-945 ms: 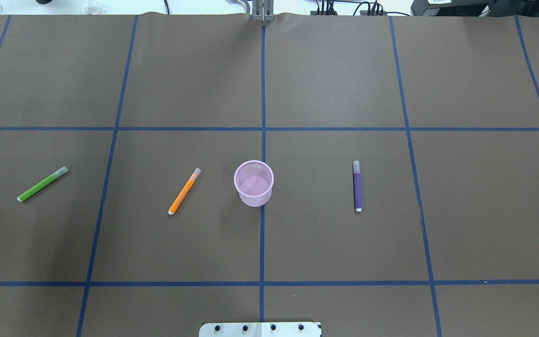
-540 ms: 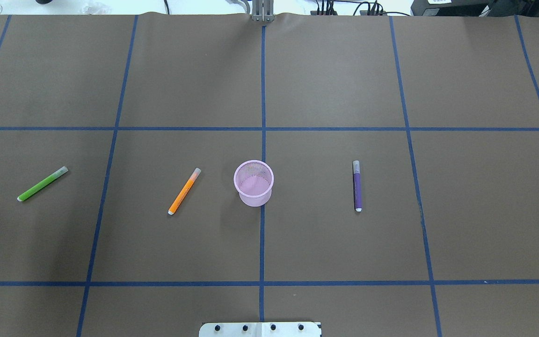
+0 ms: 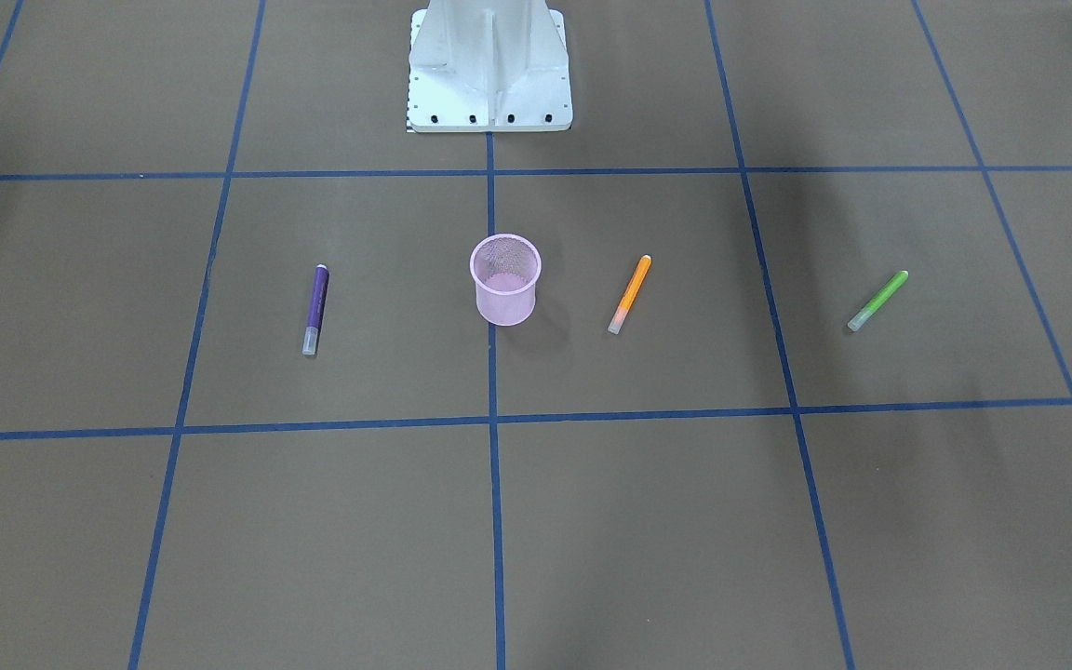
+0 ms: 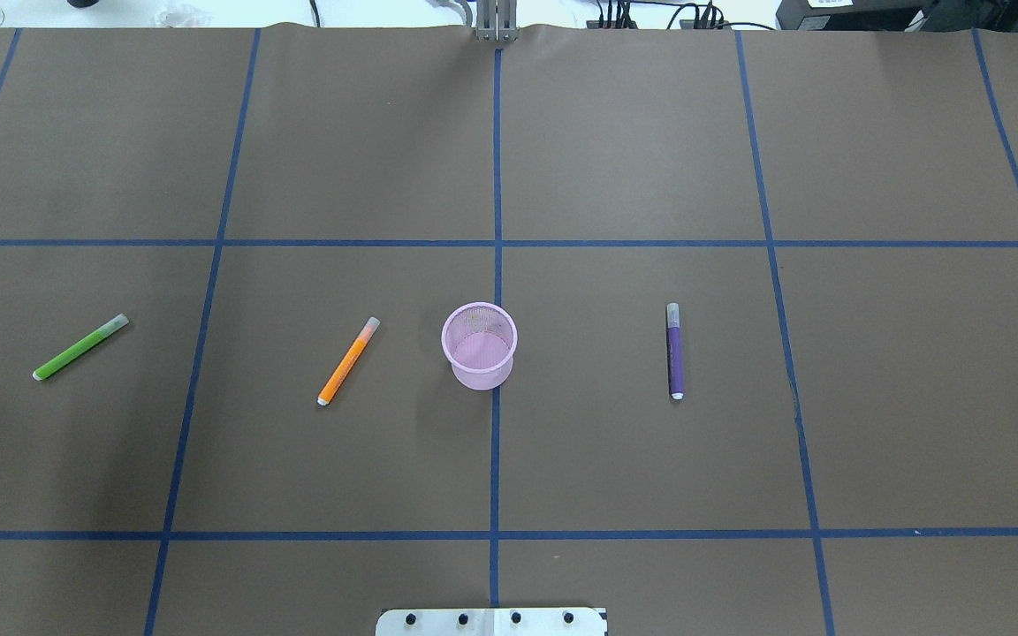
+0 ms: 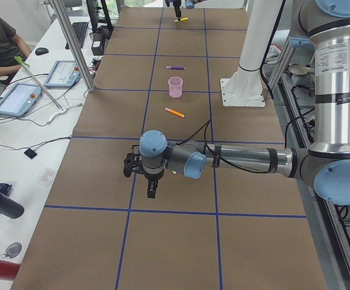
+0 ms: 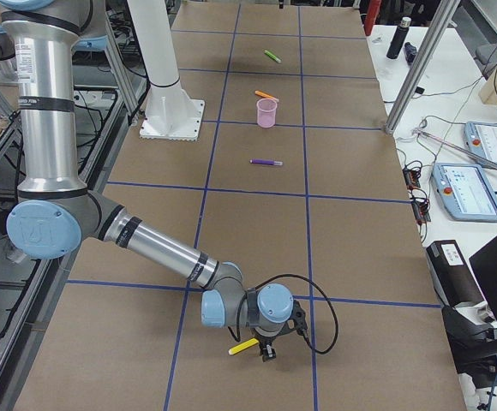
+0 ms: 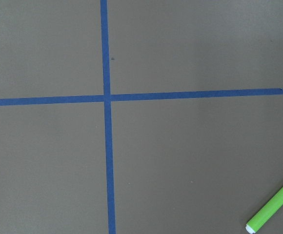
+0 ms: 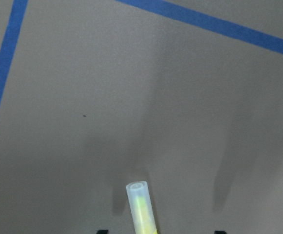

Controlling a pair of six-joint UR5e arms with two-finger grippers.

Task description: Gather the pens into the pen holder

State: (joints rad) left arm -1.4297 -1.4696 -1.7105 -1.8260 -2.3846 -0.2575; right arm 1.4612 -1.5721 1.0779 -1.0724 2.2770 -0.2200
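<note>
Blue tape lines (image 4: 497,442) are crossing the brown-papered bench (image 4: 650,132) while a person (image 5: 0,42) is sitting beside two tablets (image 5: 18,99) and a dark bottle (image 5: 6,207).

My worktop (image 4: 633,141): brown paper, blue tape grid (image 4: 497,243). A white bench (image 5: 18,139) along its far edge carries two teach pendants (image 5: 19,99), a keyboard (image 5: 79,33) and cables. Seated person (image 5: 0,42) at the bench's end. Even light, soft shadows.

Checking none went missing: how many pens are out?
4. Orange pen just left of the pen holder, green pen farther left, purple pen right of it, yellow pen at the right hand, far right. None seems hidden.
</note>
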